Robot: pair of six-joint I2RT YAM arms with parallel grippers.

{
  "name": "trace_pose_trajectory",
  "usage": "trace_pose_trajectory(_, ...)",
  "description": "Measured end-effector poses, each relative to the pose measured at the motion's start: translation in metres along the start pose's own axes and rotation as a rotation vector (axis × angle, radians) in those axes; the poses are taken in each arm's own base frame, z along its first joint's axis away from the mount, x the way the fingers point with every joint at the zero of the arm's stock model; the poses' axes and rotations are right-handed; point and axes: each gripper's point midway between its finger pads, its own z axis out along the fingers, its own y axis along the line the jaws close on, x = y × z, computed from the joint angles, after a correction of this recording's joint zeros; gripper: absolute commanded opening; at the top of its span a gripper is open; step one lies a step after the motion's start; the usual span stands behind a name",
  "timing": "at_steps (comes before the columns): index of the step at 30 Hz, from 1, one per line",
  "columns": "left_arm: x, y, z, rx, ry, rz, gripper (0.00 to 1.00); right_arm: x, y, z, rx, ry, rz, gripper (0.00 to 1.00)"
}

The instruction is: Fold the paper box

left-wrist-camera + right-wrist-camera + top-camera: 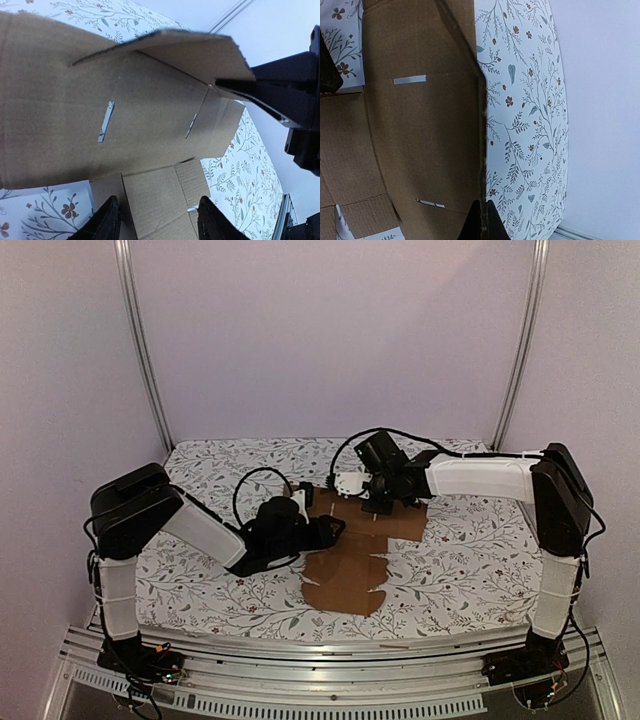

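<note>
The box [350,570], an unfolded brown cardboard sheet with slits, lies on the floral cloth [470,550] at mid-table, between the two arms. The right gripper [482,210], fingers pressed together, pinches the edge of a flap [200,55], which stands raised off the sheet. The left gripper [158,205], fingers spread, hovers over the middle of the sheet.

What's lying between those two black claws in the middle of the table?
Only the paper box, a brown cardboard sheet, lies between the left gripper and the right gripper. The top view shows it best.
</note>
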Motion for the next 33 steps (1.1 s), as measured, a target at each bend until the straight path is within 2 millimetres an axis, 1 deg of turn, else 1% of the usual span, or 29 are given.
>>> trace_pose_trajectory(6, 0.019, 0.007, 0.006, 0.007, 0.052, 0.002, 0.53, 0.002, 0.004, 0.005, -0.001, 0.002, -0.014, 0.0)
trace_pose_trajectory(9, 0.02, 0.003, 0.006, 0.03, 0.053, 0.009, 0.54, 0.004, 0.009, 0.01, 0.011, -0.007, -0.04, 0.0)
trace_pose_trajectory(11, 0.02, -0.001, 0.005, 0.05, 0.047, 0.016, 0.55, 0.008, 0.016, 0.015, 0.013, -0.01, -0.07, 0.0)
trace_pose_trajectory(13, 0.021, -0.002, 0.002, 0.061, 0.041, 0.027, 0.57, 0.012, 0.023, 0.019, 0.014, -0.014, -0.103, 0.0)
trace_pose_trajectory(16, 0.028, 0.003, -0.008, 0.057, 0.052, 0.049, 0.58, 0.016, 0.033, 0.024, 0.009, -0.028, -0.151, 0.0)
trace_pose_trajectory(19, 0.029, 0.006, -0.024, 0.052, 0.06, 0.075, 0.58, 0.015, 0.036, 0.025, 0.01, -0.048, -0.184, 0.0)
trace_pose_trajectory(21, 0.025, 0.004, -0.036, 0.053, 0.051, 0.092, 0.58, 0.011, 0.034, 0.025, 0.018, -0.063, -0.193, 0.0)
trace_pose_trajectory(24, 0.006, 0.0, -0.055, 0.049, 0.002, 0.111, 0.55, 0.007, 0.032, 0.025, 0.028, -0.079, -0.203, 0.0)
trace_pose_trajectory(27, -0.011, 0.003, -0.062, 0.032, -0.048, 0.108, 0.46, 0.006, 0.031, 0.024, 0.031, -0.086, -0.208, 0.0)
trace_pose_trajectory(29, -0.023, 0.015, -0.062, -0.001, -0.077, 0.093, 0.34, 0.005, 0.031, 0.024, 0.033, -0.087, -0.21, 0.0)
trace_pose_trajectory(30, -0.028, 0.024, -0.062, -0.027, -0.085, 0.082, 0.29, 0.005, 0.031, 0.024, 0.033, -0.087, -0.212, 0.0)
trace_pose_trajectory(32, -0.036, 0.04, -0.06, -0.071, -0.097, 0.058, 0.23, 0.005, 0.031, 0.024, 0.033, -0.088, -0.213, 0.0)
trace_pose_trajectory(33, -0.039, 0.046, -0.057, -0.091, -0.1, 0.05, 0.23, 0.005, 0.031, 0.024, 0.033, -0.088, -0.213, 0.0)
